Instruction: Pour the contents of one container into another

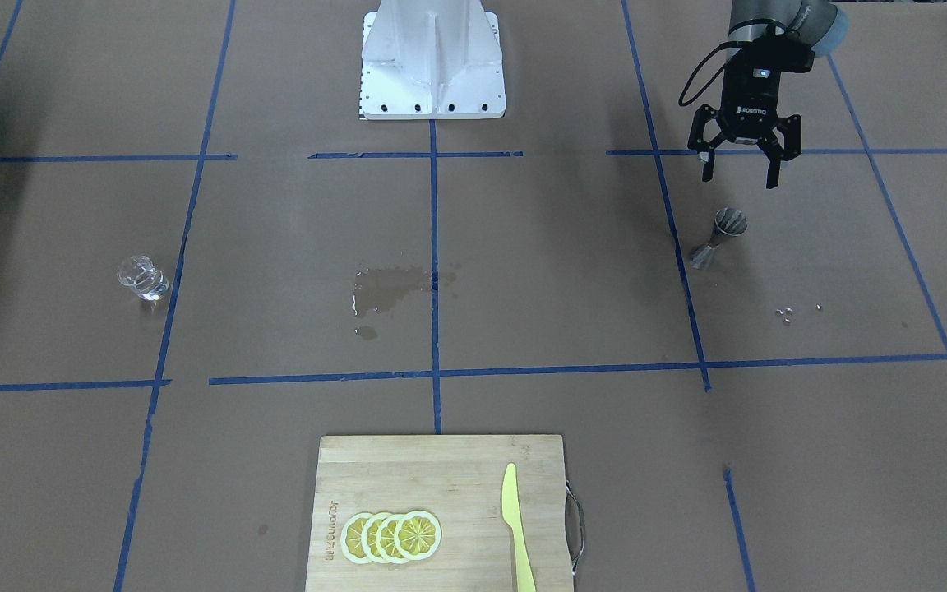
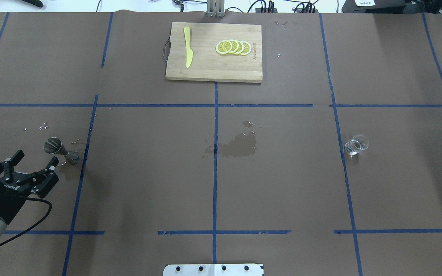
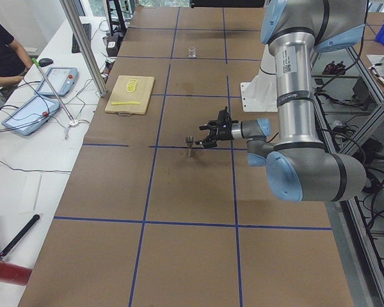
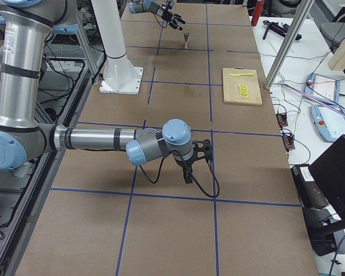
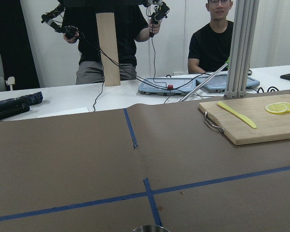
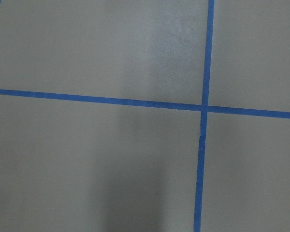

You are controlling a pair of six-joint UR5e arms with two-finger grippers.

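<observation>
Hovering low over the table (image 2: 148, 180), the left hand (image 1: 740, 177) lies level and points forward, its fingers spread wide and empty. The steel jigger (image 1: 720, 237) stands upright just beyond the fingertips, untouched. The glass cup (image 1: 142, 278) sits well apart, far to that hand's right. The right hand (image 4: 188, 168) hangs close over the table; it is wide open.

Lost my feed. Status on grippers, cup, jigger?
Left gripper open, empty, near jigger. Right gripper: open. Glass cup upright, alone, robot's right. Wet patch between.
</observation>
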